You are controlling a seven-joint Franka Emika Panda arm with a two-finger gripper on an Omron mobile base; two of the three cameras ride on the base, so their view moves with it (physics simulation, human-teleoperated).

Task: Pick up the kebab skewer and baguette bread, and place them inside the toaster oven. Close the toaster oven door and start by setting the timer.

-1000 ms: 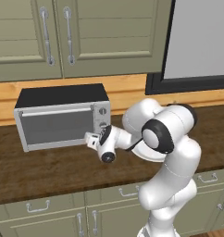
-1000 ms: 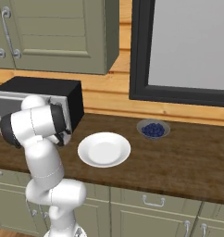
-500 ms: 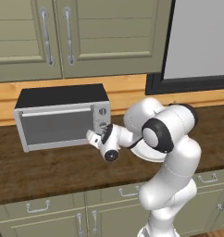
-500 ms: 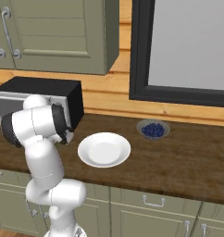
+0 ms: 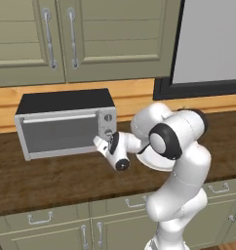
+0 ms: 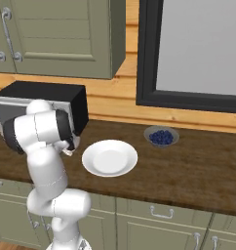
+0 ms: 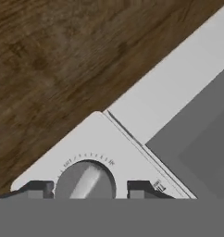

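Note:
The toaster oven [image 5: 66,102] stands on the counter at the left, its door [image 5: 59,134] up and shut. Behind the greyish glass I cannot make out the kebab skewer or the baguette bread; both are hidden. My gripper [image 5: 97,142] is pressed up to the bottom of the oven's knob panel, just under the two upper knobs [image 5: 108,124]. In the hand view the gripper [image 7: 88,189] straddles the lowest round knob [image 7: 86,179]. The left fingertip [image 7: 40,189] sits against the knob's rim, and a small gap remains on the right side. The oven's black side [image 6: 73,110] shows behind my arm.
A white plate [image 6: 109,158] lies on the dark wooden counter [image 6: 188,166] just right of my arm. A small bowl of blueberries [image 6: 161,136] stands further back right. Wall cabinets [image 5: 90,39] hang above the oven, and a dark-framed window [image 6: 198,49] is on the right.
The hand has shifted only slightly at the knob panel. The oven door stays shut and nothing else has moved.

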